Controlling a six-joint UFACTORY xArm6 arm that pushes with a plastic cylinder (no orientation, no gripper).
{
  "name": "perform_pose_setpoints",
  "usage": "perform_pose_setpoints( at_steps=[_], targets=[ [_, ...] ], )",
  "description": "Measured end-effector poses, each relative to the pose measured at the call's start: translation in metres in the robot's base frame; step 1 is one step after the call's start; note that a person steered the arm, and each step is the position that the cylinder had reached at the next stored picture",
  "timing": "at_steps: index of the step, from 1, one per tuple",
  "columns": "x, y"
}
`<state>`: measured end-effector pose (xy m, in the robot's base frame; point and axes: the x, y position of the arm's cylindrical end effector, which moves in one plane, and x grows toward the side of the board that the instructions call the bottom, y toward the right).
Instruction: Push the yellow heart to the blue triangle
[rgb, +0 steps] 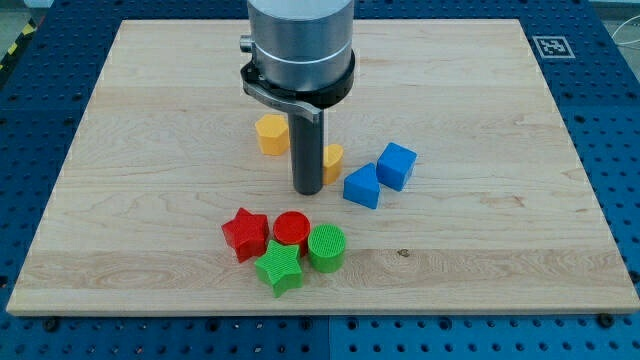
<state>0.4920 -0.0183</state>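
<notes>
Camera view, tool: the straight dark rod tool (307, 189) is being seen upright near the middle of the pale wooden worktop (500, 250); it has nothing to open or close, and nothing is being gripped.
Camera view, tool position: its lower end is being shown touching, or just beside, the left edge of the small yellow plastic heart (333, 160), which is being partly hidden behind the rod.
Camera view, target: the blue plastic triangle block (362, 186) is being seen just right of the heart, nearly touching; a blue plastic cube (397, 165) is lying beside it.
Camera view, handling: the heart is being judged light, rigid and free-sliding on smooth wood; it is likely to turn if struck off-centre.
Camera view, contact point: its left flank, opposite the triangle, is being judged the best place to push.
Camera view, other blocks: a yellow plastic hexagon-like block (271, 133) is being seen at upper left; red and green blocks are being left clustered below.
</notes>
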Motion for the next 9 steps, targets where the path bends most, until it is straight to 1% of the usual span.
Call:
perform_pose_setpoints(
  at_steps=[2, 3, 4, 5, 7, 9],
  targets=[
    [0.017, -0.025],
    [0.004, -0.038],
    [-0.024, -0.041],
    [-0.038, -0.03],
    [-0.038, 0.003],
    [-0.038, 0.007]
  ],
)
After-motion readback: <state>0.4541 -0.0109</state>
